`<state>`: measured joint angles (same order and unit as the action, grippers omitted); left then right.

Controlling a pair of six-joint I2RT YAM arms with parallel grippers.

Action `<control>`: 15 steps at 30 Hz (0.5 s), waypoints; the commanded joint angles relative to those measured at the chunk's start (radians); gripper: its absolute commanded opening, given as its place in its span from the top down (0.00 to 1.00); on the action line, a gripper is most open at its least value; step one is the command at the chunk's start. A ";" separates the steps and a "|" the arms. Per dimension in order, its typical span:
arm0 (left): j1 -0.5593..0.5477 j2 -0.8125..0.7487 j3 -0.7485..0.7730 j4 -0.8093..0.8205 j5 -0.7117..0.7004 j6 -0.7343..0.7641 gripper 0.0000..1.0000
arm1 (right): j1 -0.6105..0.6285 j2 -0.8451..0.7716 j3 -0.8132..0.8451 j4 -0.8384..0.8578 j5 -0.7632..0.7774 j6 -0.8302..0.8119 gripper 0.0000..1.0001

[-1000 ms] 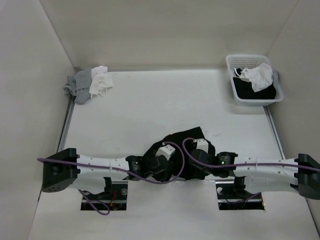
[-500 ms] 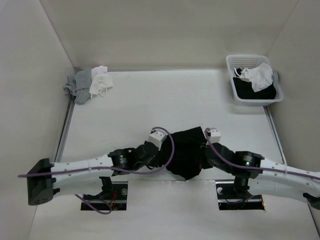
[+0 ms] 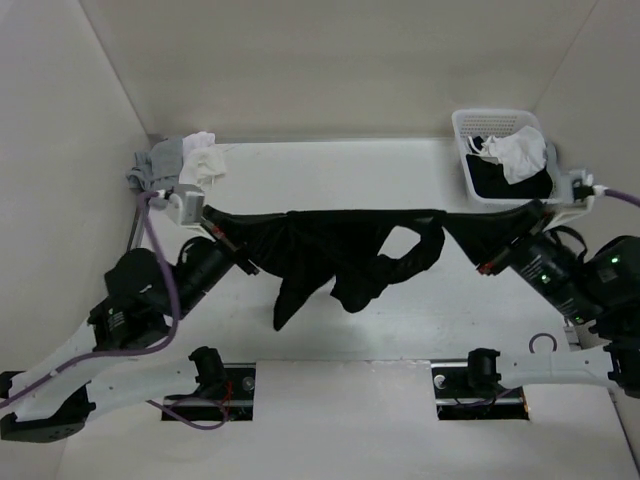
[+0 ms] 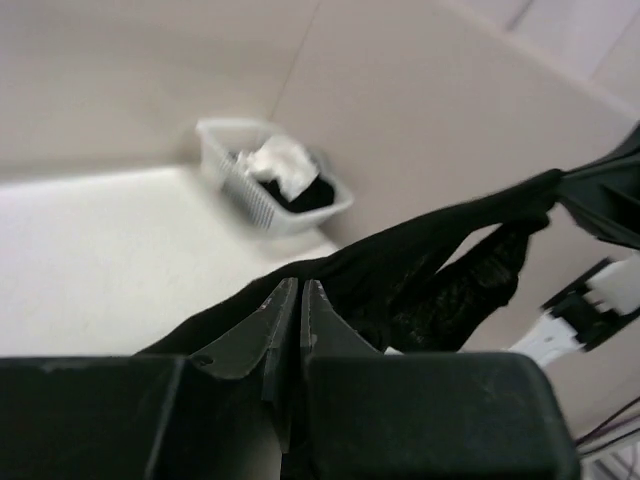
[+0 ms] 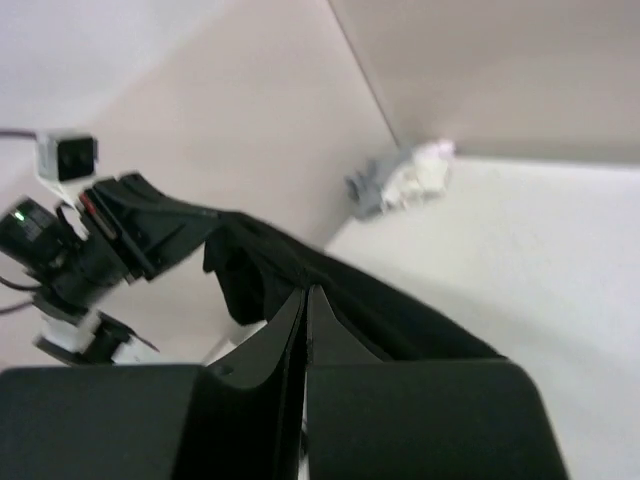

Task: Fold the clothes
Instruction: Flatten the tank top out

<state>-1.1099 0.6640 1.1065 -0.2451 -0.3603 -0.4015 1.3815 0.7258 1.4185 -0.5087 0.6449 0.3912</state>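
The white table (image 3: 330, 175) sat between pale walls. I saw the black top (image 3: 330, 240) stretched between both arms, its middle sagging. The left gripper (image 4: 300, 290) was clamped on one end and the right gripper (image 5: 305, 295) on the other. The white basket (image 3: 463, 160), far right, held a white garment (image 3: 518, 152) over dark cloth (image 3: 510, 183). Grey and white clothes (image 3: 180, 168) lay far left.

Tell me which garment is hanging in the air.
The black top, stretched in the air between the left gripper and right gripper. The grey and white garments lie heaped in the far left corner; the white garment sits in the basket.
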 commanded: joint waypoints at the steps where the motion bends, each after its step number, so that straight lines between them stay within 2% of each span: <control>1: -0.050 0.011 0.122 0.112 -0.023 0.093 0.99 | 0.026 0.090 0.155 0.160 0.001 -0.198 0.98; 5: -0.083 0.046 0.133 0.147 -0.054 0.134 0.98 | 0.015 0.158 0.218 0.203 0.004 -0.274 0.97; 8: -0.049 0.085 0.092 0.190 -0.106 0.150 0.98 | -0.089 0.217 0.221 0.234 -0.045 -0.276 0.97; 12: 0.050 0.137 -0.019 0.285 -0.108 0.124 0.96 | -0.383 0.317 0.172 0.246 -0.288 -0.146 0.97; 15: 0.185 0.207 -0.120 0.348 -0.098 0.061 0.91 | -0.696 0.459 0.135 0.312 -0.581 -0.002 0.97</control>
<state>-1.0199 0.8047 1.0668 0.0044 -0.4389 -0.3016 0.8867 1.0668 1.5864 -0.2855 0.3645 0.2527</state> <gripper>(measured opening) 0.076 0.028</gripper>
